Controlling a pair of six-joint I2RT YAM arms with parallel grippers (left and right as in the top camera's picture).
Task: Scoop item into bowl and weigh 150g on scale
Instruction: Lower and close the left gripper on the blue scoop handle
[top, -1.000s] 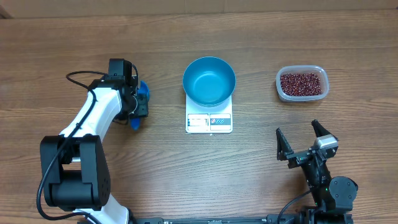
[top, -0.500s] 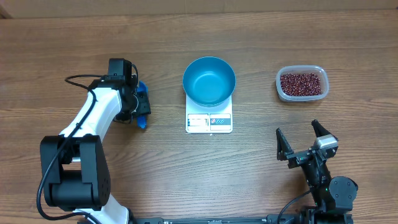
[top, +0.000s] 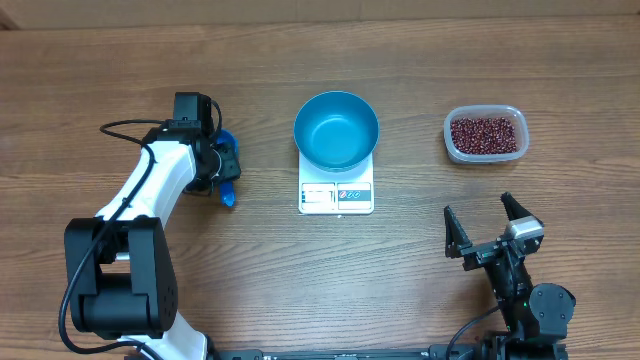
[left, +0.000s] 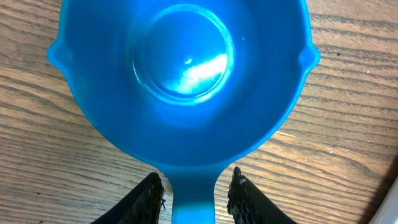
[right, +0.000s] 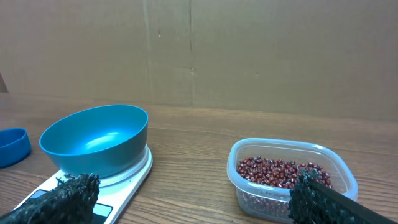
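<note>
Here the left gripper (left: 196, 190) straddles the scoop (left: 180, 81) handle, grip unclear, open desk (top: 400, 60) around it. The bowl (top: 336, 130) sits on the scale (top: 336, 197) mid-desk. The beans (top: 485, 134) fill the tub (top: 449, 140) toward the right edge, and the right gripper (top: 477, 205) is spread wide.

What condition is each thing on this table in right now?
bowl: empty, sitting on the scale
scale: carrying the bowl, display unreadable
beans: heaped in the clear tub
scoop: empty, lying on the table
left end effector: fingers either side of the scoop handle, grip unclear
right end effector: open, holding nothing
</note>
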